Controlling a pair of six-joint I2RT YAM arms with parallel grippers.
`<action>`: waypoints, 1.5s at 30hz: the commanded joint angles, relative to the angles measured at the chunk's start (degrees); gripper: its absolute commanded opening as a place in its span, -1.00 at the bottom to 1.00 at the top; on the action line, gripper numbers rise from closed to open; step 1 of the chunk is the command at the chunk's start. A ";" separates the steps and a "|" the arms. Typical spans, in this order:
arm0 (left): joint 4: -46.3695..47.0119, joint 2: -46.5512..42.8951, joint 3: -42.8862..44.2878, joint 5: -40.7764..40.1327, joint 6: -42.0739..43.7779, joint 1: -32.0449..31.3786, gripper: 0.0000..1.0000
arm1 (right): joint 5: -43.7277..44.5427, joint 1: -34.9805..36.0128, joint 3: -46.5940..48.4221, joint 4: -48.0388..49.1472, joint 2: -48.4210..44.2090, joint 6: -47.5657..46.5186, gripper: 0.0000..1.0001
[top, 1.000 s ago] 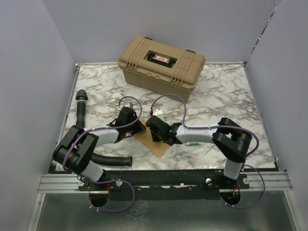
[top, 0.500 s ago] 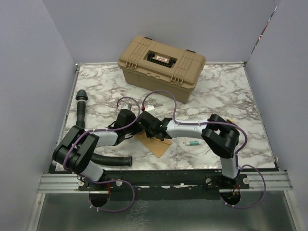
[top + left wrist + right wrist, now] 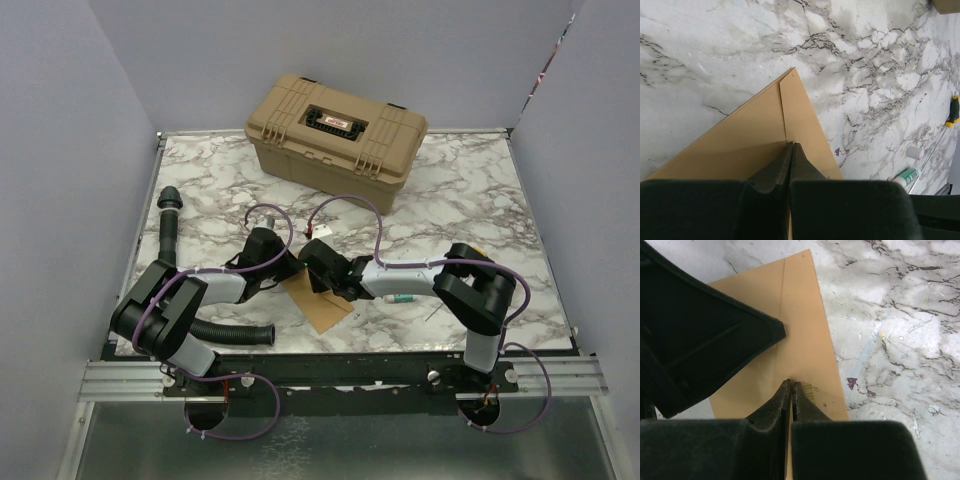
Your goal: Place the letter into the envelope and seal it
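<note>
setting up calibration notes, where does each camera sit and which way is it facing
Top external: above and behind the bases, looking down at the table, tan case and envelope; left arm and right arm show.
Left wrist: on the left arm, looking down past its shut left claw at the envelope.
Right wrist: likewise, past the shut right claw.
Both wrist views share the envelope.

Bench stock, by count:
- Kraft-brown envelope: one, by the middle of the near edge.
- Tan latched case: one, at the far edge.
- Black ribbed hose: one, running down the left edge to the near-left corner, partly hidden.
- Green-and-white tube: one.
- Small white cylinder: one.
- Yellow-and-black-handled tool: one.
- Arms: two, the left arm and the right arm.
- Grippers: two, the left gripper and the right gripper.
</note>
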 commanded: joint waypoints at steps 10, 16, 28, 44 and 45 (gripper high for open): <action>-7.01 2.76 -1.98 -2.05 0.91 0.82 -1.00 | -5.76 2.57 -5.78 -6.66 2.92 -4.59 -0.69; -7.23 3.24 -1.49 -1.64 0.96 0.87 -1.00 | -7.71 3.68 -6.77 -6.94 3.44 -7.58 -0.71; -7.20 6.80 0.52 -0.64 1.48 0.92 -1.00 | -9.97 4.42 -10.12 -10.41 0.76 -8.99 -0.67; -7.74 7.95 1.48 -0.57 1.93 0.92 -1.00 | -7.46 4.64 -11.92 -18.21 -1.82 -2.74 -0.75; -7.97 8.13 1.65 -0.59 2.09 0.94 -1.00 | -7.78 4.61 -11.94 -18.87 -1.83 -2.12 -0.78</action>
